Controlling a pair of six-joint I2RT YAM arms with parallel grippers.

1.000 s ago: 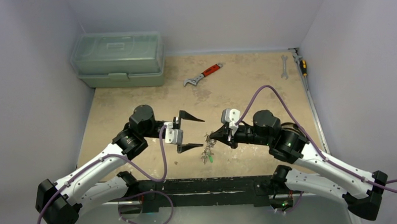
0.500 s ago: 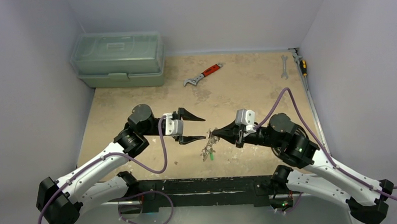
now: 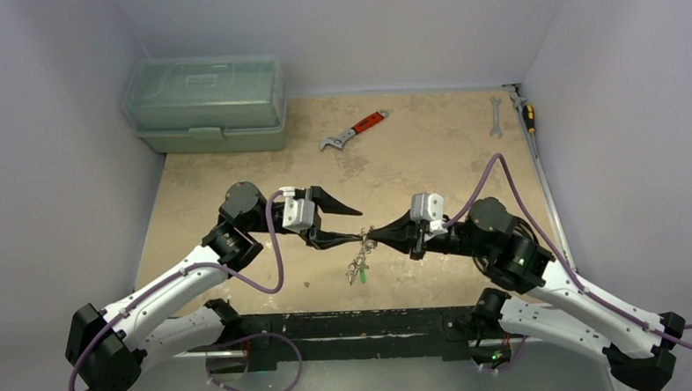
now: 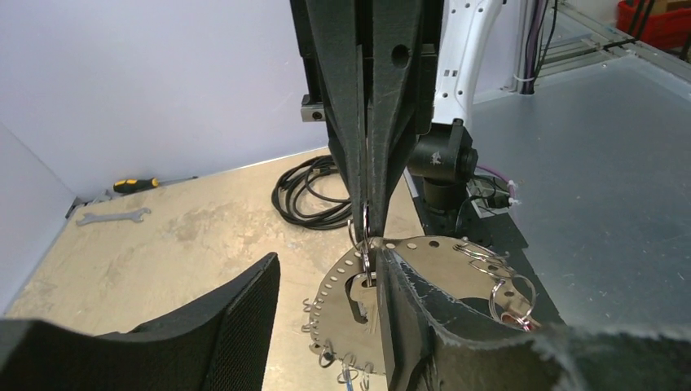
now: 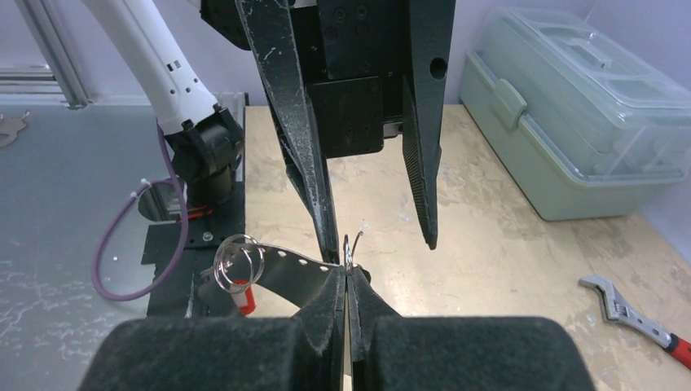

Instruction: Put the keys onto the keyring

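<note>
The keyring (image 4: 332,295), keys (image 3: 358,270) dangling, hangs pinched in the right gripper's (image 3: 372,237) closed fingers, well to the near side of the red wrench (image 3: 355,130). The left gripper's (image 3: 358,228) half-parted fingers straddle it; closing squarely on its rim looks next.

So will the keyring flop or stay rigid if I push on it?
Probably stiff: the keyring looks like flat perforated metal, hanging by a small wire ring from the right gripper. The keys dangle loose, so they'd likely swing.
</note>
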